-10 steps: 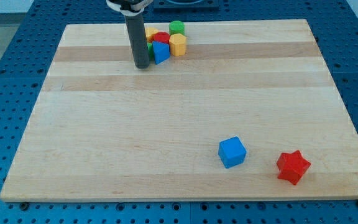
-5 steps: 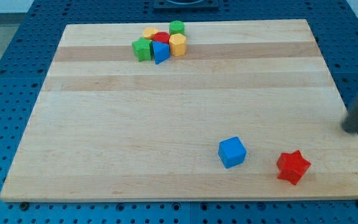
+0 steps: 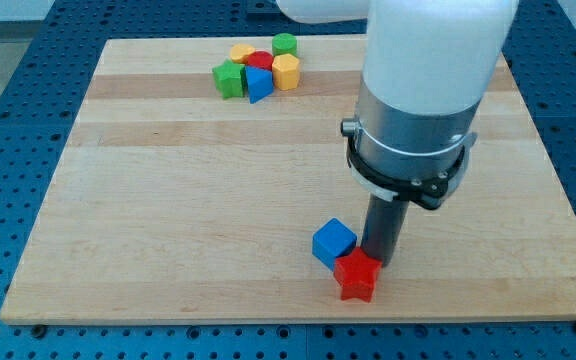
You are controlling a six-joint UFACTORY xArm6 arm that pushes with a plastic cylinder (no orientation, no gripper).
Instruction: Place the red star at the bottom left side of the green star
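Note:
The red star [image 3: 357,275] lies near the board's bottom edge, right of centre. My tip [image 3: 378,258] stands just behind it on its right, touching or almost touching it. A blue cube [image 3: 333,242] touches the red star's upper left. The green star [image 3: 229,78] sits far off at the view's top left of centre, at the left end of a cluster of blocks.
The cluster beside the green star holds a blue block [image 3: 258,85], a red block [image 3: 259,62], a yellow hexagonal block [image 3: 286,71], a second yellow block [image 3: 241,51] and a green cylinder [image 3: 285,44]. The arm's wide white and grey body [image 3: 418,110] hangs over the board's right half.
My tip left the top cluster, swung to the right edge, then came in by the red star. The red star and blue cube have slid left, the star about 110 pixels.

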